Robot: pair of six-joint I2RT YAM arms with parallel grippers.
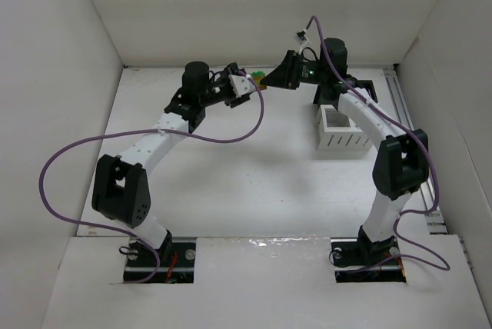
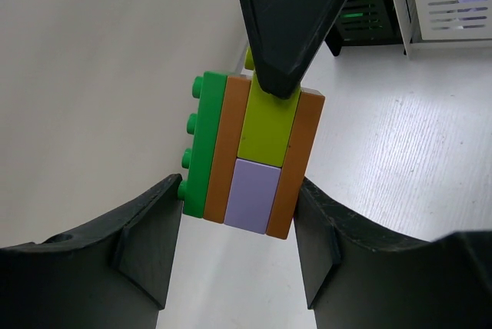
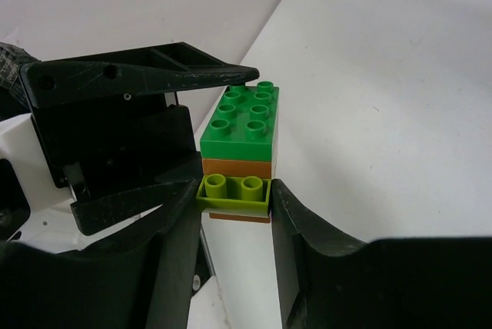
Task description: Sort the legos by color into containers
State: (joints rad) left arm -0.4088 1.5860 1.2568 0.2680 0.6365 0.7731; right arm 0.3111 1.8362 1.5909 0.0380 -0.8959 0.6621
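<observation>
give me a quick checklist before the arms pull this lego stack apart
1. Hold: left gripper clamps the stack across its layers: ok
2. Pull grip: right gripper flanks the lime brick: ok
3. The purple brick is free of the right gripper: ok
4. The white bin is open-topped and in view: ok
5. The black bin is free to receive, but mostly hidden: cannot tell

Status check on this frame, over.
Left pincer shut on lego stack. Right pincer shut on its lime brick. Stack held between both, off table. Nothing in the way.
</observation>
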